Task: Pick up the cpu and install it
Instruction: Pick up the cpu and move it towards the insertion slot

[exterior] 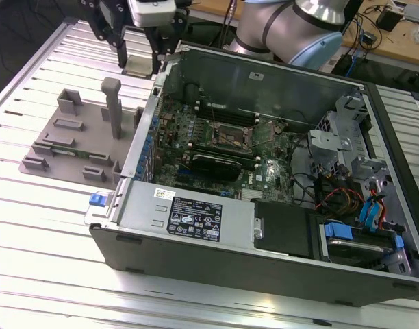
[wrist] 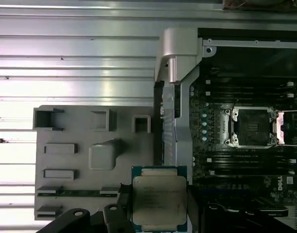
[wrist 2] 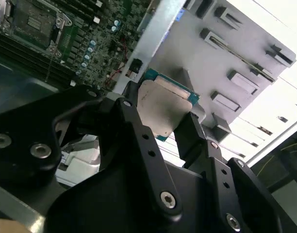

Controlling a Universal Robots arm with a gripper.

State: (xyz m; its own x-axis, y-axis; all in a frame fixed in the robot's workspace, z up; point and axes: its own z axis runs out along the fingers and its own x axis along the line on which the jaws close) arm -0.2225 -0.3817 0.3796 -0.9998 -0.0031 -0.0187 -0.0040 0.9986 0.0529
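My gripper (exterior: 141,60) hangs above the gap between the grey fixture plate (exterior: 66,147) and the open computer case (exterior: 196,226), at the exterior view's upper left. It is shut on the cpu (wrist: 159,201), a flat square chip with a silver top and a thin green rim. Both wrist views show the black fingers (wrist 2: 192,133) pressing on two opposite edges of the cpu (wrist 2: 160,109). The chip is lifted off the plate and held level. On the motherboard, the open cpu socket (exterior: 230,135) sits apart from the chip, with its frame (wrist: 250,127) unoccupied.
A grey upright post (exterior: 111,106) and several small holders stand on the fixture plate (wrist: 71,131). The case's metal side wall (wrist: 175,97) runs between plate and motherboard. A black heatsink block (exterior: 213,164), drive cage (exterior: 346,147) and power supply (exterior: 189,212) crowd the case. A ribbed metal table (exterior: 45,226) lies beneath.
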